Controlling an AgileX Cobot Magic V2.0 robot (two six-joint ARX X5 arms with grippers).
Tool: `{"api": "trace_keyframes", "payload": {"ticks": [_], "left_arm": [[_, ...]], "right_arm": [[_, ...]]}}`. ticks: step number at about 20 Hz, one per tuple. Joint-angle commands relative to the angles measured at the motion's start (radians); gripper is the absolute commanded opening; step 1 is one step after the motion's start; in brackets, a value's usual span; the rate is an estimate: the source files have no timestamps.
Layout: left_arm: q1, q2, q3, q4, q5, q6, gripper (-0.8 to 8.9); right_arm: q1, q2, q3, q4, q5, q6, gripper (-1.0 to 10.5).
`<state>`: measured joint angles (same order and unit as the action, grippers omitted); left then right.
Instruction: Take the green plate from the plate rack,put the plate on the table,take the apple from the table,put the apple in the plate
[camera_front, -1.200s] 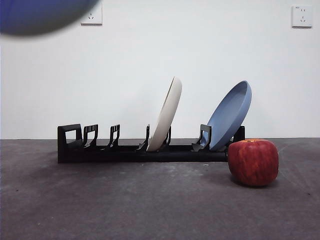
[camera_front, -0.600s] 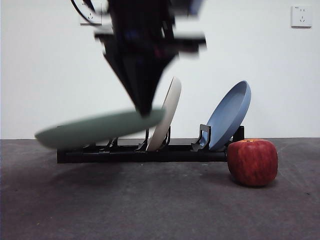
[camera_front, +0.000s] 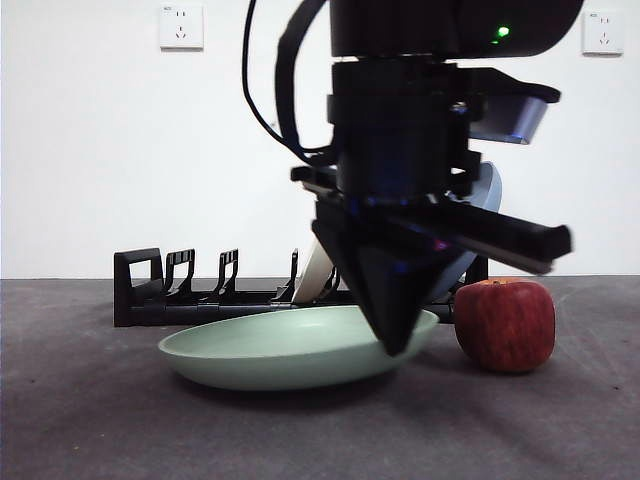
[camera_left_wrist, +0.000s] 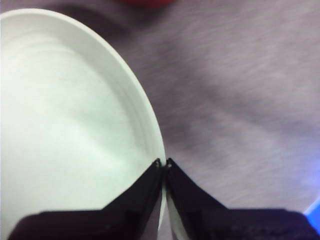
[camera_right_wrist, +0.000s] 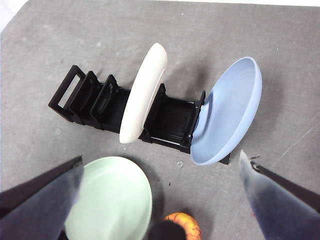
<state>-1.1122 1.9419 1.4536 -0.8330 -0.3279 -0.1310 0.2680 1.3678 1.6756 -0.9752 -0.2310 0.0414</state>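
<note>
The green plate lies face up on or just above the table, in front of the plate rack. My left gripper comes down from above and is shut on the plate's right rim; the left wrist view shows its jaws pinching the rim of the green plate. The apple stands on the table just right of the plate. My right gripper hangs high, open and empty, looking down on the rack, green plate and apple.
A cream-white plate and a blue plate stand tilted in the rack; in the front view the arm hides most of the white plate and the blue plate. The rack's left slots are empty.
The left gripper has come down and forward with the green plate, from tilted in the air before the rack to low at the table. The apple and rack have not moved.
</note>
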Motion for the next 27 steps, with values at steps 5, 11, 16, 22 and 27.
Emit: {"api": "trace_keyframes", "payload": {"ticks": [5,11,16,22,27], "left_arm": [[0.006,0.031,-0.006,0.01,0.02,0.009,-0.08],[0.039,0.031,-0.006,-0.01,0.021,0.0,1.89],[0.045,0.031,-0.006,-0.018,0.021,0.001,2.67],[-0.002,-0.16,-0.005,-0.064,0.023,-0.005,3.54],[-0.044,-0.558,-0.005,-0.072,0.127,-0.013,3.5]], "right_arm": [[0.0,0.003,0.005,-0.018,0.004,0.011,5.3],[0.0,0.003,0.005,-0.047,0.004,0.01,5.3],[0.0,0.003,0.005,-0.05,0.004,0.011,5.3],[0.0,0.003,0.005,-0.051,0.004,0.011,5.3],[0.0,0.003,0.005,-0.122,0.021,-0.003,5.3]]}}
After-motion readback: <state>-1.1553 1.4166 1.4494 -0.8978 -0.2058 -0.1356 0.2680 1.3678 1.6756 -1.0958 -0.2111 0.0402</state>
